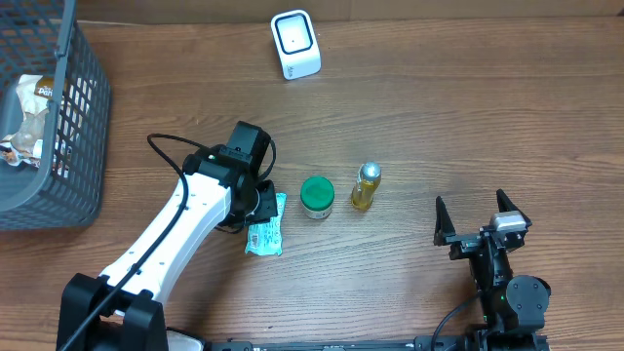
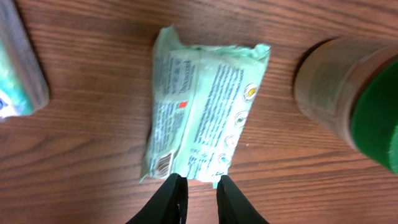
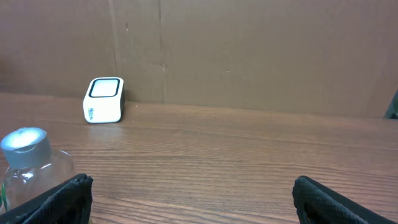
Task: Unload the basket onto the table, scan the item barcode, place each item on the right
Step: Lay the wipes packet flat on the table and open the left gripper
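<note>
Green packet [image 2: 202, 112], flat — at left claw [image 2: 200, 185] tips

**Clearances and obstructions around the green-lidded jar [image 1: 316, 197].**

Just left of the jar, a pale green packet [image 1: 265, 232] is lying flat with the left gripper [image 2: 202, 185] hanging over it, and the white arm [image 1: 185, 219] is blocking the near-left approach. Just right of the jar, a small bottle [image 1: 366, 185] is standing, leaving only a narrow gap. Beyond the jar, bare wood is running open up to the white scanner [image 1: 295, 44]. Far left of the jar, a wire basket [image 1: 73, 117] is walling off that side. Well right of the jar, the right gripper [image 1: 478, 222] is sitting with its fingers spread wide.
</note>
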